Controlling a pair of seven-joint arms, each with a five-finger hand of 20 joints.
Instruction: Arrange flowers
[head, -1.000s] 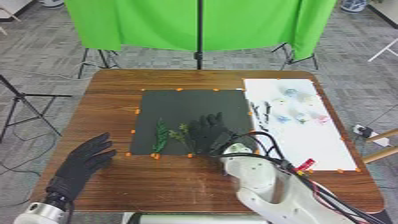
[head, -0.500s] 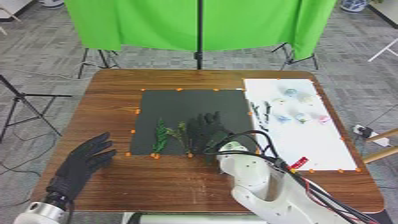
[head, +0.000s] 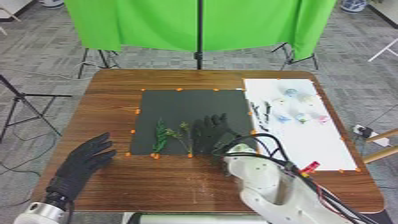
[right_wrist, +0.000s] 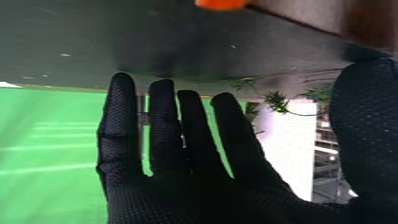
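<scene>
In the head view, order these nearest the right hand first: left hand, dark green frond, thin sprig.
1. Thin sprig, just left of the right hand.
2. Dark green frond, left of the sprig.
3. Left hand, farthest to the left.

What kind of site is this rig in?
Probably an office or lab room fitted out as a robot test station: a bright green cloth backdrop hangs behind the brown wooden table, black metal stand legs stand on the floor, and the floor is grey patterned carpet.
</scene>
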